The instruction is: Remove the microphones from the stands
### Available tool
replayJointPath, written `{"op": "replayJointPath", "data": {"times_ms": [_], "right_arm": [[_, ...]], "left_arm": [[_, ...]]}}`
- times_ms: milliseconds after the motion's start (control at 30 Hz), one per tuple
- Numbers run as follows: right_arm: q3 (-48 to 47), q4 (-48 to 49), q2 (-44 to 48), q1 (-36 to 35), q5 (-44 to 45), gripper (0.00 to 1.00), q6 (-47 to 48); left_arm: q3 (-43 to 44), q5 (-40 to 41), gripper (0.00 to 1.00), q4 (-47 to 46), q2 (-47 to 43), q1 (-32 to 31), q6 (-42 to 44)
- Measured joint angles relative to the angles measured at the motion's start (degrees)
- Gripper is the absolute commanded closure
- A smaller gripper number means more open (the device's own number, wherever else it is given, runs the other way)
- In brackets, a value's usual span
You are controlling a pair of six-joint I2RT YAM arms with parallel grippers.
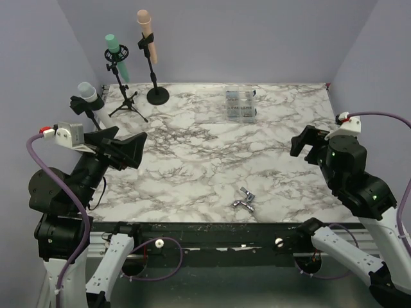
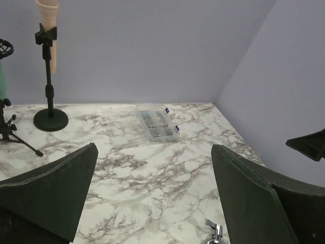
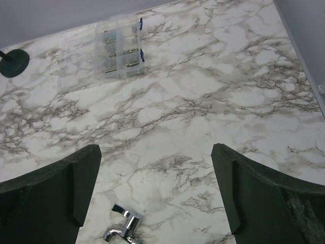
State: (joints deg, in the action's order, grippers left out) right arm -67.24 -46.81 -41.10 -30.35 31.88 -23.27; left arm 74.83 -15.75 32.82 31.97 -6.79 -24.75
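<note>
Microphones sat clipped in their stands at the far-left corner of the worktop (image 1: 192, 167): a peach microphone (image 1: 146, 25) on a round-base stand (image 1: 157, 95), a teal microphone (image 1: 117, 56) on a tripod (image 1: 127, 104), and a grey microphone (image 1: 88, 96) by the left edge. None was out, so the whole removal looked left to do. The left gripper (image 1: 125, 147) hung near the left edge and the right gripper (image 1: 308, 144) by the right edge, both with jaws spread and holding nothing
</note>
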Motion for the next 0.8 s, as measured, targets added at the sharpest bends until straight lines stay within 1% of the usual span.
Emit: {"op": "replayJointPath", "data": {"times_ms": [233, 567, 700, 800], "right_arm": [[0.7, 0.0, -2.2, 0.0, -0.5, 0.0, -0.3], [7.0, 0.5, -6.8, 0.0, -3.3, 0.0, -0.1], [8.7, 0.6, -7.4, 0.0, -4.6, 0.0, -0.1], [9.0, 1.1, -7.4, 0.0, -5.5, 0.0, -0.1]], "left_arm": [[-2.6, -0.4, 0.01, 0.1, 0.3, 0.0, 0.1], [-5.4, 0.1, 0.01, 1.2, 1.8, 0.0, 1.2], [-5.0, 0.6, 0.01, 3.1, 4.0, 0.0, 1.6], [-3.3, 0.9, 0.01, 5.5, 8.2, 0.0, 1.7]]}}
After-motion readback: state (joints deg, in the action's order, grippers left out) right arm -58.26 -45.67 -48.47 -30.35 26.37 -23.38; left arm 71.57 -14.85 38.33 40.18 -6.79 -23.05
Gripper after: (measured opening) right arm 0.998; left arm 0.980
